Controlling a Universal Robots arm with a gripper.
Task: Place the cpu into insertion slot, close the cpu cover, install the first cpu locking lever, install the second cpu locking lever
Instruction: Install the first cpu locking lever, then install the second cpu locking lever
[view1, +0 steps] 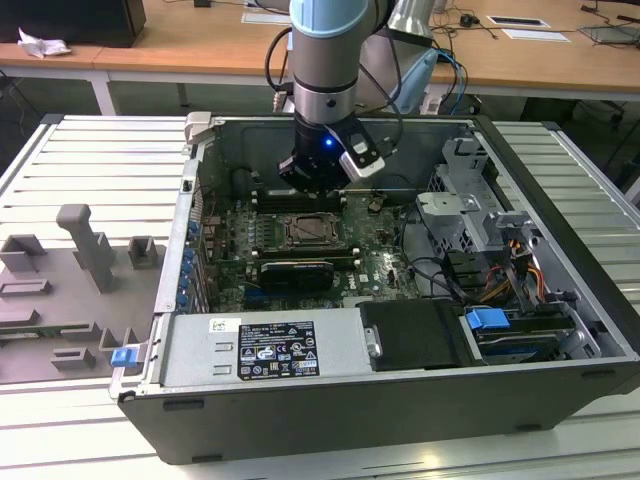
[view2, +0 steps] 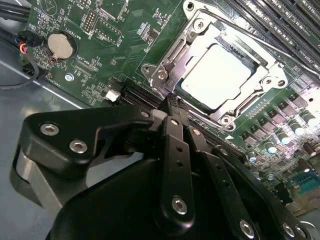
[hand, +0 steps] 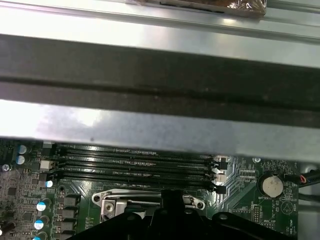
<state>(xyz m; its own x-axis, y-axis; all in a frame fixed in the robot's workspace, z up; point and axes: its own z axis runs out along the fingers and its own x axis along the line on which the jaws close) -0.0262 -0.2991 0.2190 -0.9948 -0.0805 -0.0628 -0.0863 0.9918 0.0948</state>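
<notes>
The cpu (view2: 217, 75) lies flat in the insertion slot (view1: 308, 232), its pale metal top showing through the cut-out. Around it the silvery cpu cover (view2: 174, 54) lies down flat on the socket. My gripper (view2: 172, 102) hangs just above the socket's edge, on the side next to a row of memory slots. Its fingers (view2: 176, 150) are pressed together with nothing between them. In the exterior view the gripper (view1: 312, 190) stands over the motherboard just behind the socket. I cannot tell whether the locking levers are latched.
Long black memory slots (hand: 135, 162) run beside the socket, below the case's metal wall (hand: 150, 125). A black expansion card (view1: 295, 272) lies in front of the socket. A coin battery (view2: 61, 46) and cables (view1: 440, 270) sit nearby. Drive cages (view1: 470, 200) fill the exterior view's right.
</notes>
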